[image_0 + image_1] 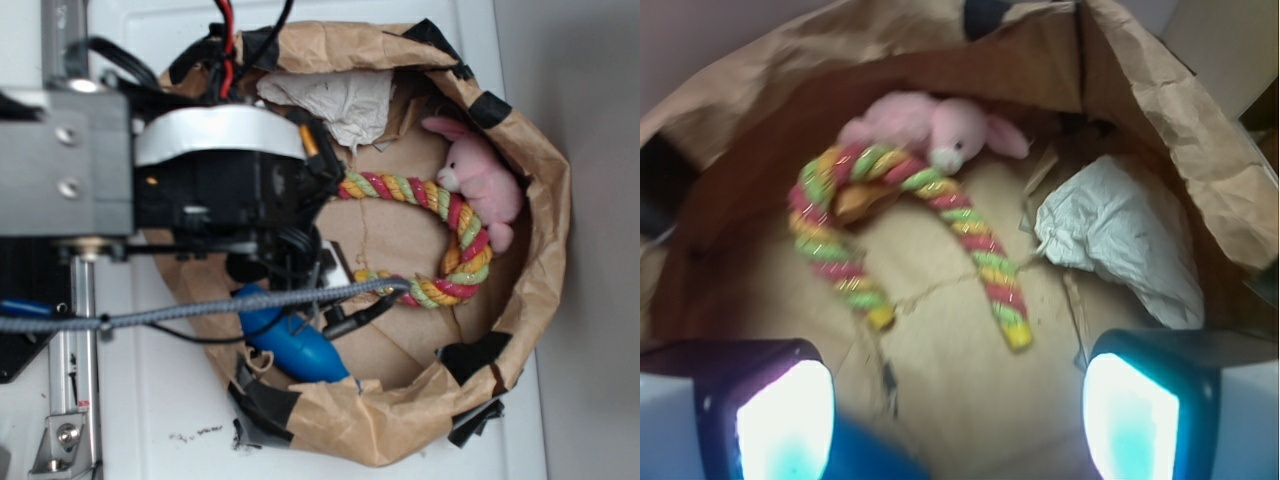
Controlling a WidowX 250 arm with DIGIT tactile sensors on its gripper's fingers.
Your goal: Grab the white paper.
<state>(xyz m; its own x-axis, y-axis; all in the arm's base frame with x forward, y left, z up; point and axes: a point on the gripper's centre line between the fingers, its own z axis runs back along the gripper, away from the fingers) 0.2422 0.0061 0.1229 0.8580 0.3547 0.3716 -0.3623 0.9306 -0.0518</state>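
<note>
The white paper [335,100] is a creased off-white wad lying against the inner wall of the brown paper bag [545,270], at the top of the exterior view. In the wrist view the white paper [1120,235] sits to the right, ahead of and just beyond my right finger. My gripper [960,420] is open, its two fingers spread wide over the bag's brown floor with nothing between them. It hovers apart from the paper. In the exterior view the black arm [220,190] covers the jaws.
A striped rope toy [900,230] curves across the bag floor, with a pink bunny [935,130] at the far wall behind it. A blue object [295,345] lies under the arm near the bag's lower rim. The bag walls [1180,110] rise all around.
</note>
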